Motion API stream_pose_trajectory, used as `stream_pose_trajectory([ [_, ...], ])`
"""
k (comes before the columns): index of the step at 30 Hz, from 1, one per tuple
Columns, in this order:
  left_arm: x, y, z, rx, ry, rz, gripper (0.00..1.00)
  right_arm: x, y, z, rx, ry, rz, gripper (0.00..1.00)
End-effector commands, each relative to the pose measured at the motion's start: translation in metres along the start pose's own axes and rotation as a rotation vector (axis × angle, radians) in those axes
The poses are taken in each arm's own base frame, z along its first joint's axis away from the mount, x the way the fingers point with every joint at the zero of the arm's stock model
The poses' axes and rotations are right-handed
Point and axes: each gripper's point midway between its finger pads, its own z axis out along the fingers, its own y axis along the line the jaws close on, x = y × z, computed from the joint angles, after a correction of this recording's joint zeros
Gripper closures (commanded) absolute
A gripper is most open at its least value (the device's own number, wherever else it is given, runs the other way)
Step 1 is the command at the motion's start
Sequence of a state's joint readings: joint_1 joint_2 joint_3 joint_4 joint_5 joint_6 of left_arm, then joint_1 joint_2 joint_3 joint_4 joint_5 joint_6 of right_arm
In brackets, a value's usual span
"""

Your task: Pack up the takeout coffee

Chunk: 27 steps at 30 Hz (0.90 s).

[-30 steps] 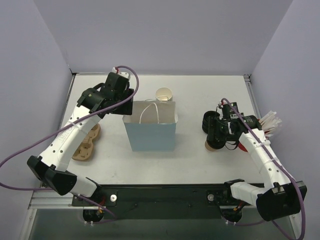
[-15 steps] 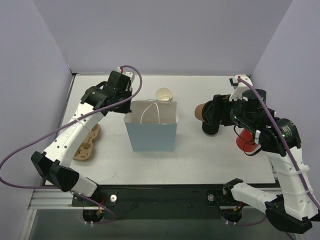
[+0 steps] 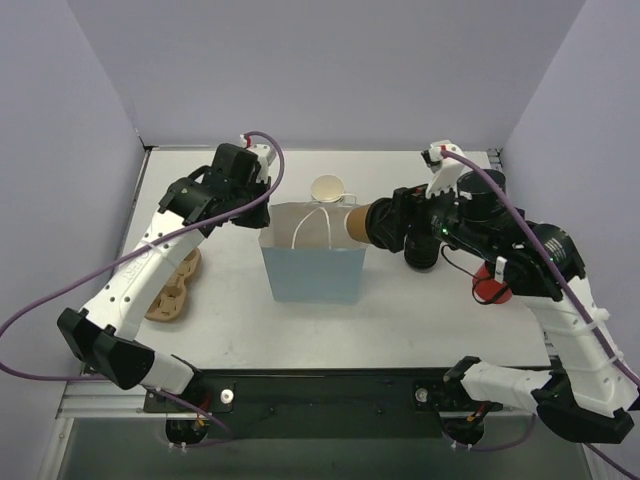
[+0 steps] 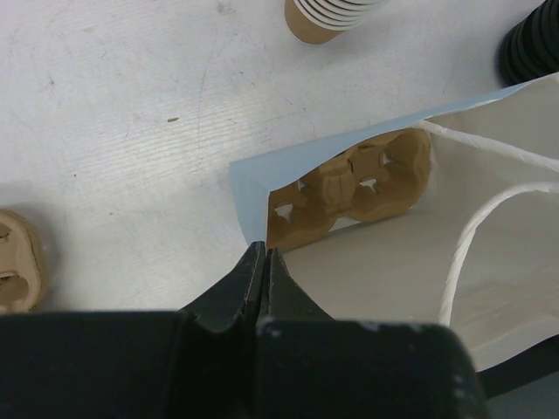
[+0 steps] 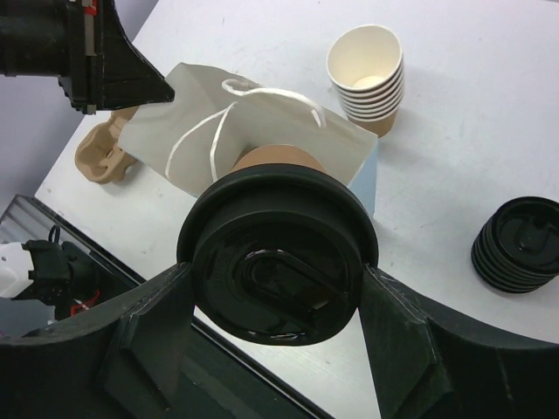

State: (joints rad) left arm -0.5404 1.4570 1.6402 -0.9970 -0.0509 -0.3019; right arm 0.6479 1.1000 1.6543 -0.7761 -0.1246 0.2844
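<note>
The takeout coffee (image 3: 358, 222), a tan paper cup with a black lid (image 5: 279, 262), lies tilted on its side in my right gripper (image 5: 276, 281). The fingers are shut on the lid's sides. It hangs above the right top edge of a light blue paper bag (image 3: 312, 272) with white string handles. My left gripper (image 4: 262, 253) is shut on the bag's left rim (image 4: 247, 201), with the jaws pressed together. A brown cardboard cup carrier (image 4: 358, 179) lies inside the bag.
A stack of lidless tan cups (image 3: 327, 189) stands just behind the bag. A stack of black lids (image 3: 422, 252) sits right of the bag, under my right arm. Another cardboard carrier (image 3: 170, 290) lies at the left. A red object (image 3: 490, 286) sits at the right.
My right arm lifted the lidded cup and carried it left to the bag's right top edge. My left gripper closed on the bag's rim, and the bag shifted slightly right.
</note>
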Motion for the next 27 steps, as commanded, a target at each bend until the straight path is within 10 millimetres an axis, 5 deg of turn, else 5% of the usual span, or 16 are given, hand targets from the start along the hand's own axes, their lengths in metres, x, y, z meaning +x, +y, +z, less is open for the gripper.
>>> stream_pose_trajectory([
  [1, -0.013, -0.011, -0.014, 0.069, -0.08, -0.008, 1.0, -0.011, 0.012, 0.021, -0.003, -0.015, -0.021, 0.54],
  [12, -0.008, -0.018, -0.022, 0.135, -0.121, -0.008, 1.0, 0.002, 0.012, 0.074, 0.051, 0.027, -0.151, 0.54],
  [20, -0.008, -0.017, -0.02, 0.129, -0.122, -0.023, 1.0, -0.003, 0.057, 0.111, -0.18, 0.007, -0.196, 0.54],
  [27, -0.009, -0.014, -0.018, 0.108, -0.115, -0.044, 1.0, -0.011, 0.1, 0.095, -0.355, -0.048, -0.235, 0.54],
])
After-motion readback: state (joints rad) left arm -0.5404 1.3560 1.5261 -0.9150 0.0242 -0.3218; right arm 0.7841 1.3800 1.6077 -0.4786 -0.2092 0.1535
